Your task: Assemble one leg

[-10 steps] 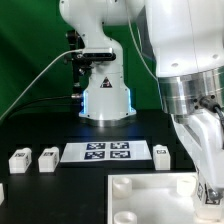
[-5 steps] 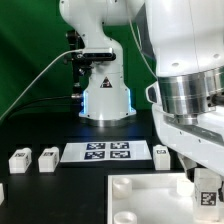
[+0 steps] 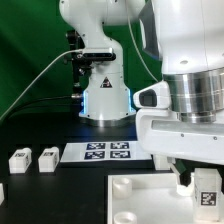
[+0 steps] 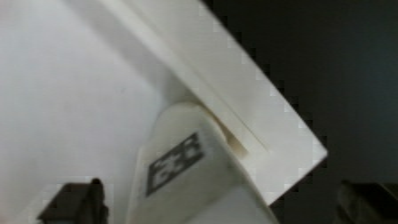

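Leg: small white blocky post with a black-and-white square tag on its face, way smaller than the panel, sat at the exterior view's lower right under the wrist, over the panel's near right corner area.
Leg up close: white, rounded top, tag facing the camera, tucked right against the panel's edge.
Panel: big white square with round holes, flat on the black tabletop.
Jaws: wide open, and they didn't have hold of the leg; only dark finger tips peeked in.
Spare legs: couple of tagged blocks parked left of the marker board.
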Tool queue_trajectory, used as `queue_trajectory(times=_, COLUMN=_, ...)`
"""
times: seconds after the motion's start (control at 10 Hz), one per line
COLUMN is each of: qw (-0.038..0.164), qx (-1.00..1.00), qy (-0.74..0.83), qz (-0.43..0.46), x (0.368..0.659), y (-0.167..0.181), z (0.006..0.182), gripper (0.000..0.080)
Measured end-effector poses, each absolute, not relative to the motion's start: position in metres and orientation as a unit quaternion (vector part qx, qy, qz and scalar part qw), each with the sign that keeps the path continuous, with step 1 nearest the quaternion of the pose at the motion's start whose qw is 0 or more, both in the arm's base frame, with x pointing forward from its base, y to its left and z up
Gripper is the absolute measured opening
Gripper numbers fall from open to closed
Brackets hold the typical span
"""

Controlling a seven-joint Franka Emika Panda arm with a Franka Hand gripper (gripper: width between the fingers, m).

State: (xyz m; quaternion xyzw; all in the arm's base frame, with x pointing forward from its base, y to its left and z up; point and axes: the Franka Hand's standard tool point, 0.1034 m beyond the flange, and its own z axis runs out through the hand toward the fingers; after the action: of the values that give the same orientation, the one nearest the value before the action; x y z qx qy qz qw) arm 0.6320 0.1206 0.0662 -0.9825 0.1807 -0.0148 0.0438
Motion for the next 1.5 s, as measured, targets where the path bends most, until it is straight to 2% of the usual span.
queue_trajectory(times=0.2, qw=0.030, qx=-0.998, qy=0.051, qz=-0.023, x=0.6324, y=0.1198, z=0.0656, gripper=0.0649)
queue_trajectory(times=0.4, qw=0.030, qx=-0.999, qy=0.018, qz=-0.037, x=0.6354, y=0.1211, z=0.0662, gripper=0.0649)
queue_trajectory(times=0.5, qw=0.030, qx=-0.999, qy=0.018, qz=-0.037, x=0.6354, y=0.1209, z=0.0661, gripper=0.0556)
queue_trajectory(times=0.6, qw=0.030, qx=-0.999, qy=0.018, qz=-0.037, x=0.6354, y=0.1209, z=0.0660, gripper=0.0422)
queue_trajectory(times=0.7, qw=0.037, qx=-0.995, qy=0.084, qz=-0.034, x=0.6351, y=0.1227, z=0.0661, gripper=0.0422)
queue_trajectory(times=0.8, qw=0.040, qx=-0.989, qy=0.137, qz=-0.032, x=0.6353, y=0.1215, z=0.0659, gripper=0.0294)
queue_trajectory(times=0.9, qw=0.041, qx=-0.985, qy=0.163, qz=-0.031, x=0.6354, y=0.1210, z=0.0659, gripper=0.0294)
queue_trajectory(times=1.1, qw=0.067, qx=-0.939, qy=0.338, qz=-0.015, x=0.6364, y=0.1150, z=0.0651, gripper=0.0294)
queue_trajectory(times=1.4, qw=0.090, qx=-0.814, qy=0.573, qz=0.019, x=0.6336, y=0.1150, z=0.0635, gripper=0.0294)
queue_trajectory(times=1.5, qw=0.093, qx=-0.761, qy=0.641, qz=0.030, x=0.6328, y=0.1189, z=0.0632, gripper=0.0294)
